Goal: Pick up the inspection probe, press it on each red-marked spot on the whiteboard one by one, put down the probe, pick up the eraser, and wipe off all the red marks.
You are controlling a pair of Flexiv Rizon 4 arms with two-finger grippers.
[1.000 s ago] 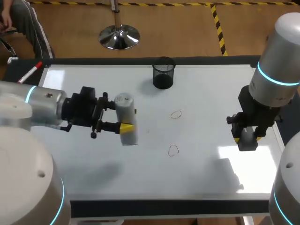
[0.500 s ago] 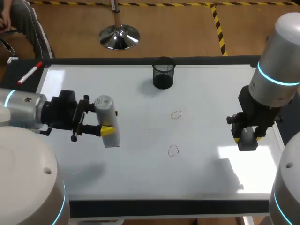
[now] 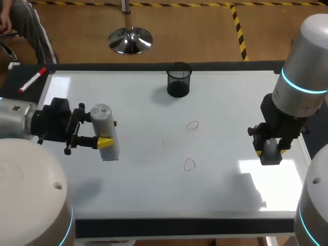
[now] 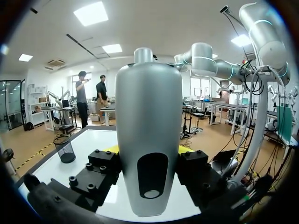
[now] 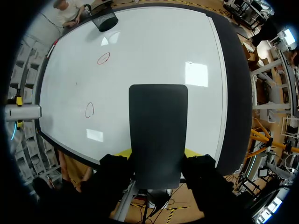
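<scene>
While pinching one probe (image 3: 106, 134) (left tool (image 3: 105, 131)) and one eraser (image 5: 158, 130) (right tool (image 5: 158, 154)): counted two red marks (image 3: 192, 125) (image 3: 189, 164), one cup (image 3: 178, 82) on whiteboard (image 3: 138, 184).

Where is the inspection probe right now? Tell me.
In the head view the inspection probe is clamped in the left gripper above the whiteboard's left part, well left of the two red marks.

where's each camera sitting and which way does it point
Head view: above and behind, looking down on the whiteboard; left arm and right arm show.
Left wrist view: along its jaws, level across the whiteboard; the probe fills it.
Right wrist view: straight down past its jaws and the eraser.
All share the mesh cup.
</scene>
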